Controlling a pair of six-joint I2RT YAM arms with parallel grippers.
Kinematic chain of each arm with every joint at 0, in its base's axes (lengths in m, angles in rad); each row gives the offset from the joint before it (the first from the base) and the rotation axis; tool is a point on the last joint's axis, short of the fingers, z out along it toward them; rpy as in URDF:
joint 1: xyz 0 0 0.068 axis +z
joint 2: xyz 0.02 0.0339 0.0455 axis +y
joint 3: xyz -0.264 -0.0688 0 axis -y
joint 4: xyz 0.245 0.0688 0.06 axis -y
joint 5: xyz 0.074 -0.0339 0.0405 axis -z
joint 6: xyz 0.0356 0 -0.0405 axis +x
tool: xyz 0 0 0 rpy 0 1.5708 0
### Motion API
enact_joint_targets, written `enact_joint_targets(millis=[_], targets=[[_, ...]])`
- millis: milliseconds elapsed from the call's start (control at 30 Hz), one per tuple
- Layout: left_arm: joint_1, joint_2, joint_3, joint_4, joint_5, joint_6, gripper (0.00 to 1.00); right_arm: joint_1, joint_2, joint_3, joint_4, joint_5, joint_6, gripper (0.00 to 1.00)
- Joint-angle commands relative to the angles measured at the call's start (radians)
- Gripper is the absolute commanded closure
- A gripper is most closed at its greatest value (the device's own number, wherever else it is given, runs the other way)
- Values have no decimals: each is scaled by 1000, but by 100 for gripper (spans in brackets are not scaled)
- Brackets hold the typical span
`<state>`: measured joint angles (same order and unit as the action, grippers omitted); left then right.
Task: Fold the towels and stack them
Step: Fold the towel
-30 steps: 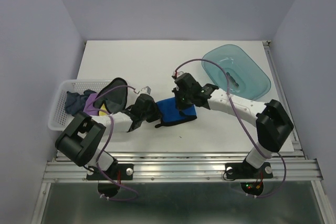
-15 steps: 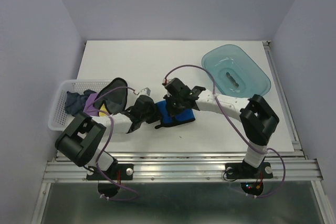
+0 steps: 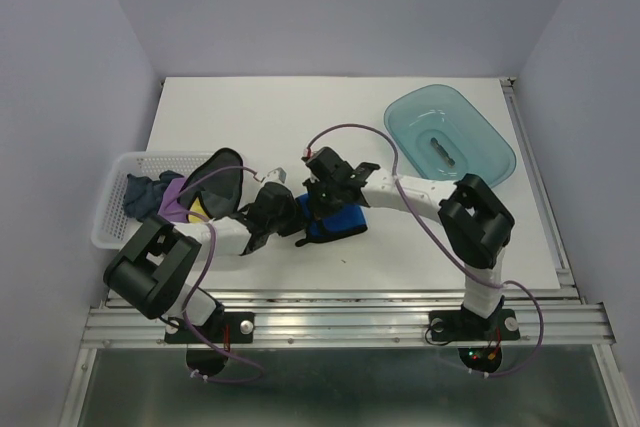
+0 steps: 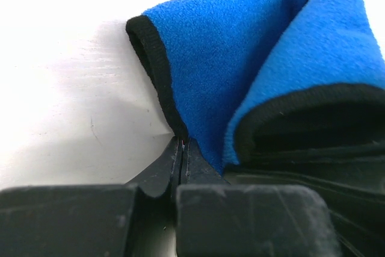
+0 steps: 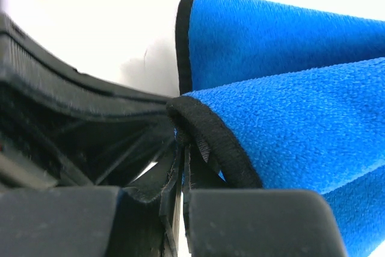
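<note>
Top external: blue towel [image 3: 338, 221] toward near edge of table [image 3: 250, 117], mid-fold. Left gripper [image 4: 182, 146] and right gripper [image 5: 182, 148] both clamped tight on its black edging [image 4: 157, 82]. Next, likely: lay edge over, release.

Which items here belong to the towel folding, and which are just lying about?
Job: blue towel, pinched by the left gripper and the right gripper.
Lying about: white basket holding the spare towels; teal tray.
</note>
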<state>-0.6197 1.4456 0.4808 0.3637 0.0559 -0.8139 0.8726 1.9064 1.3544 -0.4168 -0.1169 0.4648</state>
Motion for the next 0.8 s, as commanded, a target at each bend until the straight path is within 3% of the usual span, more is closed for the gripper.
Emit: enact_joint_targets(millis=[0, 367, 667, 767], targets=[[2, -13, -19, 35, 18, -7, 100, 9, 19, 71, 47, -4, 38, 99], [0, -28, -31, 37, 27, -18, 100, 11, 85, 78, 59, 23, 97, 98], [0, -112, -41, -35, -34, -27, 100, 11, 82, 80, 65, 11, 113, 73], [0, -143, -45, -68, -48, -28, 92, 9, 50, 80, 78, -29, 107, 62]])
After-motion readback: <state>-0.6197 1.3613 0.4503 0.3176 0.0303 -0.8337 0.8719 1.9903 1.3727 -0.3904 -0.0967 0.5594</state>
